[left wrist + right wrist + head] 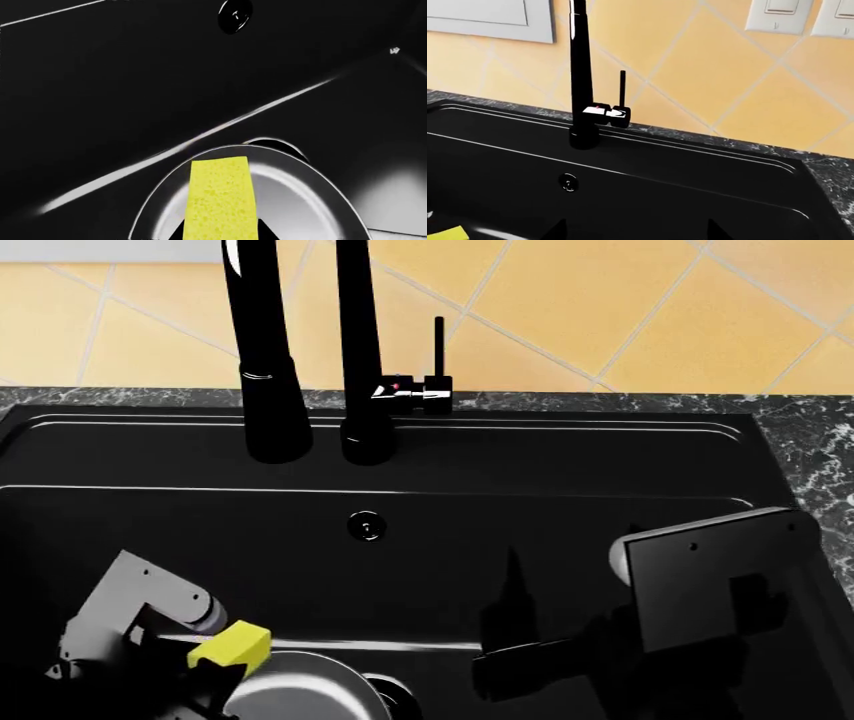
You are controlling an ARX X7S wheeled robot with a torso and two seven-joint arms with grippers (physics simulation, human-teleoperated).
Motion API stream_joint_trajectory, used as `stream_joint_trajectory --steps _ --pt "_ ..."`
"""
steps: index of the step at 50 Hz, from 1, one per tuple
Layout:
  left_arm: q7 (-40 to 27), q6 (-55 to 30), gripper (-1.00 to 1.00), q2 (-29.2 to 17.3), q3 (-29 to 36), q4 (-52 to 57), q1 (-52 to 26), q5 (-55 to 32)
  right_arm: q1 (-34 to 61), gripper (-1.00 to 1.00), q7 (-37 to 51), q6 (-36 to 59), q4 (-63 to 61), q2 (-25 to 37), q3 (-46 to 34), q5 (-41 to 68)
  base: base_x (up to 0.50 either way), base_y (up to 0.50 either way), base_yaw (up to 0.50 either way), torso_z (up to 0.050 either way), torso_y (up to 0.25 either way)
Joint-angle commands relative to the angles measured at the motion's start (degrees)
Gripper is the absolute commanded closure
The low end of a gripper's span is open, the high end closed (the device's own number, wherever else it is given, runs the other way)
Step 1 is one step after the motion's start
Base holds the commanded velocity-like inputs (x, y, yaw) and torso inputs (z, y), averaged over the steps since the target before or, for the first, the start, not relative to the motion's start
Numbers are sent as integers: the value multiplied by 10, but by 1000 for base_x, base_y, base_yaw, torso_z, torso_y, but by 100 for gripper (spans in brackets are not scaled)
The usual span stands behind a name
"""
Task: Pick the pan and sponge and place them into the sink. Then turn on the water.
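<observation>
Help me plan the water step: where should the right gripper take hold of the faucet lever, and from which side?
Likely the thin black lever near its free top end, approached from the front over the sink. It stands upright above the chrome joint, clear of the faucet beside it.

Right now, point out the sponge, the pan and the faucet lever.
sponge (221, 200): left wrist view, middle of its yellow face.
pan (296, 692): head view, its glossy inside.
faucet lever (622, 88): right wrist view, middle of the thin upright rod.
</observation>
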Motion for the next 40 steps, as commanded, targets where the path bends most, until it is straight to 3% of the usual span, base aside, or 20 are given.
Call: stream_joint_trajectory --steps 1,27,28,40 --pt "23 29 100 21 27 -65 -13 20 4 -100 -2 2 5 -1 -7 2 0 0 0 0 0" --pt "70 87 100 68 59 -213 -41 52 5 -100 -11 -11 23 -4 -19 -3 0 0 0 0 0" --pt "70 87 -100 69 60 -215 -41 52 5 -100 -11 -11 23 -4 -20 -3 0 0 0 0 0" --pt "60 84 -100 64 57 -196 -38 51 6 -100 -14 -17 28 -5 -24 -5 0 0 0 0 0"
